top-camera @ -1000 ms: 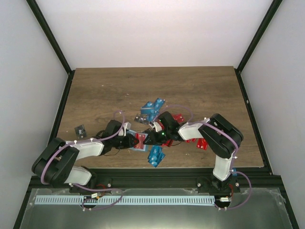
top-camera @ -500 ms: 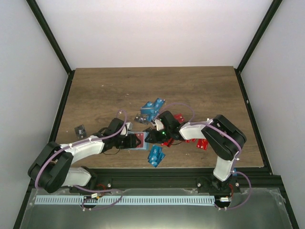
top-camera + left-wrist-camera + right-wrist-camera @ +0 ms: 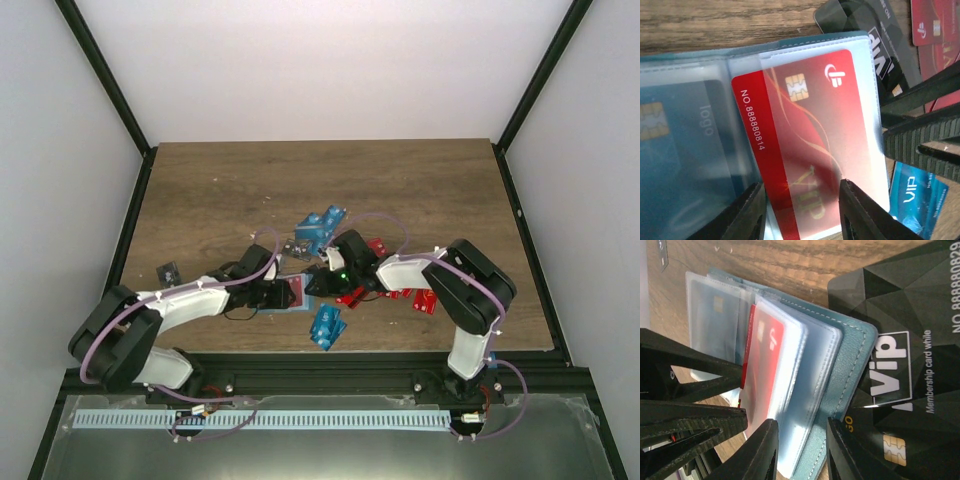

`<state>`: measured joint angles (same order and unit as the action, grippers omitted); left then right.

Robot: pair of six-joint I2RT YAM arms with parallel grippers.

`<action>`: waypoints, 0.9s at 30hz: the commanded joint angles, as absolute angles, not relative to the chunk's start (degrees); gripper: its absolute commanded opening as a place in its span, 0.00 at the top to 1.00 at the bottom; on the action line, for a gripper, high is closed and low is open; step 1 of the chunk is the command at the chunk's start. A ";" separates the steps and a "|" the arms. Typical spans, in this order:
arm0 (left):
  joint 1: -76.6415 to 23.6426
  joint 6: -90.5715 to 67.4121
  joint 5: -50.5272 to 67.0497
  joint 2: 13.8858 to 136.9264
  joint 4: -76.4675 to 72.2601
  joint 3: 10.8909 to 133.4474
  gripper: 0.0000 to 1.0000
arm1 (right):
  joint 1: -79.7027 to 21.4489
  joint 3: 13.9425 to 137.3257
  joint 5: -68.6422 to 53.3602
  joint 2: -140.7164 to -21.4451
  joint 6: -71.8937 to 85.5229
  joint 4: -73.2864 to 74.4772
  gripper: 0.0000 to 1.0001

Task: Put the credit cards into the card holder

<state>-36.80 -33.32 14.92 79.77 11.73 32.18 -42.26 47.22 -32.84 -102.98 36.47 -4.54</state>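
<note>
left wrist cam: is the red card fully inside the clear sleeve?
No. The red card has its numbered edge strip sticking out uncovered past the opening of the card holder sleeve.

card holder: is showing teal with pale stitching, clear sleeves
red card: is showing red, golden swirls, white logo and digits
black card: is showing black facets, white "VIP"
blue card: is showing bright blue, white lettering
table: is showing brown wood grain
</note>
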 commanded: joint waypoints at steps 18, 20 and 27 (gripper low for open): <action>-42.53 -31.28 7.83 78.26 18.36 38.30 0.58 | -41.73 51.02 -31.07 -101.60 32.85 0.33 0.70; -42.51 -31.48 7.86 76.84 19.96 38.38 0.59 | -41.43 50.83 -32.01 -100.24 32.64 0.37 0.70; -42.47 -33.00 3.99 74.07 22.80 38.43 0.75 | -41.13 50.21 -37.16 -98.09 34.27 -1.71 0.69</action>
<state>-42.22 -32.18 6.98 75.16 20.62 37.36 -41.36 49.43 -33.39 -99.96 33.87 -0.58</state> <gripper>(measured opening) 0.280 0.311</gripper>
